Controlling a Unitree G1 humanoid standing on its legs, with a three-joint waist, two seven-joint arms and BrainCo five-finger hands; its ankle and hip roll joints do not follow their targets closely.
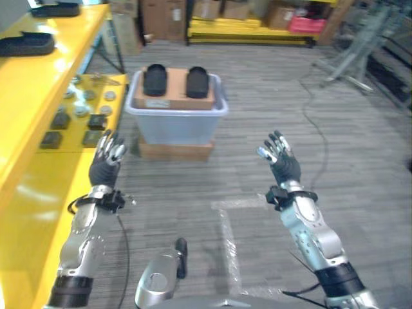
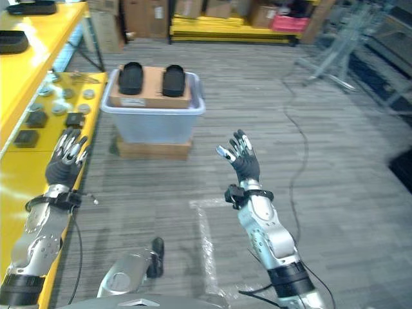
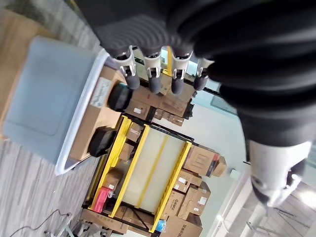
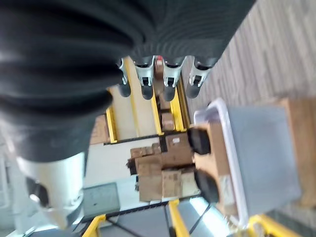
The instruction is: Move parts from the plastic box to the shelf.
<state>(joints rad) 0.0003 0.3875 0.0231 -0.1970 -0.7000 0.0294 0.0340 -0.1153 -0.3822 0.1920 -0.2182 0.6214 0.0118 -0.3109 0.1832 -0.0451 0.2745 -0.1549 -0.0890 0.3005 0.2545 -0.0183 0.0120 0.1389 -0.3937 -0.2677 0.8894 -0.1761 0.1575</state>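
A pale translucent plastic box (image 1: 176, 121) stands on the floor ahead, resting on a flat cardboard piece. Inside it lies a brown carton with two black oval parts (image 1: 154, 79) (image 1: 197, 81) on top. My left hand (image 1: 107, 161) is raised with straight fingers beside the yellow shelf (image 1: 38, 96), short of the box. My right hand (image 1: 281, 160) is up on the other side, fingers spread and empty, well to the right of the box. The box (image 3: 54, 103) and both black parts (image 4: 198, 140) also appear past the fingers in the wrist views.
The yellow shelf's lower level carries several small dark and round parts (image 1: 77, 111). More black parts (image 1: 27, 44) lie on its upper level. Yellow racks with cartons (image 1: 251, 16) line the far wall. A grey metal frame (image 1: 360, 51) stands at the right.
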